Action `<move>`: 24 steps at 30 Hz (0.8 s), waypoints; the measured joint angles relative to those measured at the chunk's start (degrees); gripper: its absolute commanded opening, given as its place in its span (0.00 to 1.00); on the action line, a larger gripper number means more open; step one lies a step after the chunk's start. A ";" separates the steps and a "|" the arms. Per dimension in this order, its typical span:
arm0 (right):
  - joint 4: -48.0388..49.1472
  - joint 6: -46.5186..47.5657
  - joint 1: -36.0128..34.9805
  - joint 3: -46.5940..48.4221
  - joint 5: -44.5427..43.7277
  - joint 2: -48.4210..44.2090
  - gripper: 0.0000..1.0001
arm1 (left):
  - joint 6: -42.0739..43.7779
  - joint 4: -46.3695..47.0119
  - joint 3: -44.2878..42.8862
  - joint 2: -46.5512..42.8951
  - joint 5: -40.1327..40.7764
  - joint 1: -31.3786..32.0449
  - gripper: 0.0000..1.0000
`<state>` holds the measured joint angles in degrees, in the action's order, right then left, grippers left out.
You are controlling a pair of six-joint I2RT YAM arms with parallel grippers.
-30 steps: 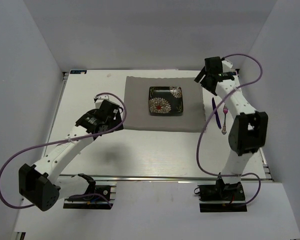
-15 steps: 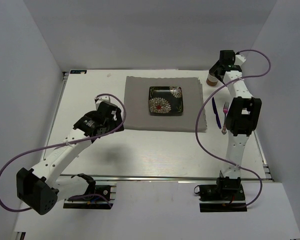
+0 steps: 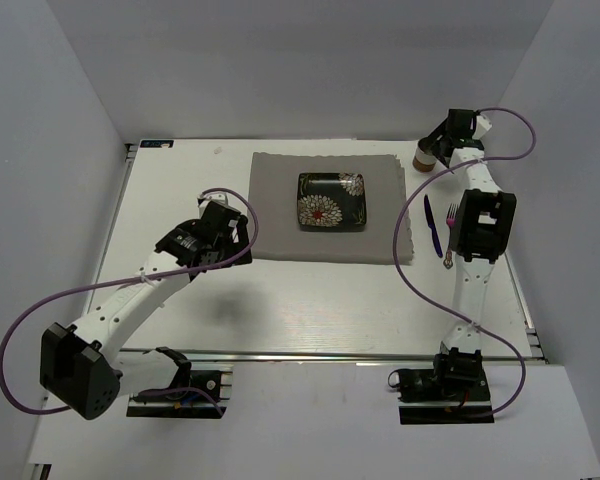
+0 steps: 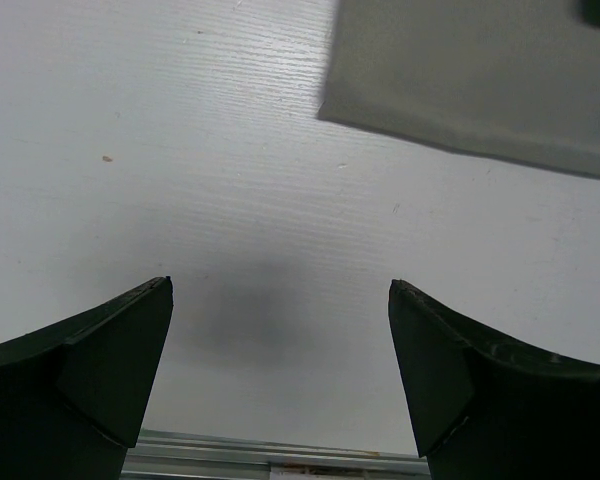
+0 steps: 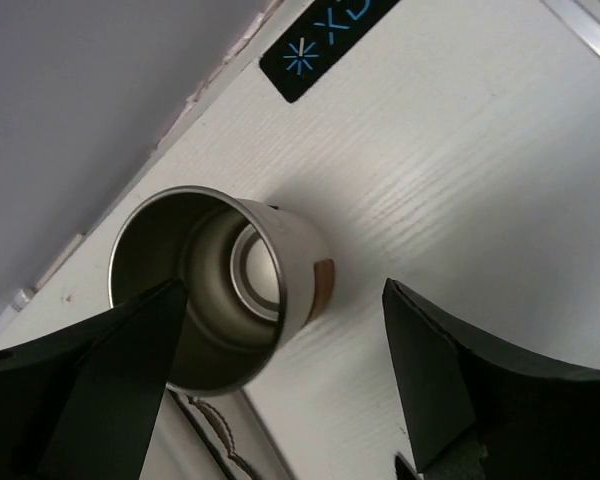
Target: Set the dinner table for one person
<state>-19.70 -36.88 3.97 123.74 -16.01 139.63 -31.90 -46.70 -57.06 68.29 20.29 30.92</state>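
Note:
The dinner table (image 3: 180,180) is a white top with a grey placemat (image 3: 280,215) at its middle. On the placemat sits a black plate with flowers (image 3: 331,201). A purple knife (image 3: 432,225) and a purple fork (image 3: 450,240) lie to the right of the mat. At the far right corner stands a metal cup (image 3: 423,158). My right gripper (image 3: 436,143) hangs open over it. In the right wrist view the cup (image 5: 220,290) stands between the spread fingers, close to the left one, untouched as far as I can see. My left gripper (image 4: 280,285) is open over bare table (image 4: 180,130), beside the placemat's corner (image 4: 480,80).
White walls close in the table on three sides. A metal rail (image 3: 320,355) runs along the near edge. A black label (image 5: 325,35) is stuck near the table's far edge to the right of the cup. Purple cables loop from both arms.
My right arm has swung from above the mat's right edge to the far right corner and come down over the cup. The left arm has shifted slightly.

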 measured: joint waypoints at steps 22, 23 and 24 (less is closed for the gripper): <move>0.96 6.36 -2.54 -6.08 1.07 -5.73 0.00 | 0.04 0.02 0.00 -0.24 -0.26 0.00 0.98; -0.24 7.58 -3.17 -5.31 0.98 -6.27 0.00 | 0.04 0.02 0.00 -0.48 -0.28 0.00 0.98; -1.36 8.83 -3.87 -4.50 1.11 -6.75 0.00 | 0.09 0.02 0.00 -0.68 -0.33 0.00 0.98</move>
<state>-21.06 -28.05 0.10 119.24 -14.90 132.88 -31.81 -46.68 -57.06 67.61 19.97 30.92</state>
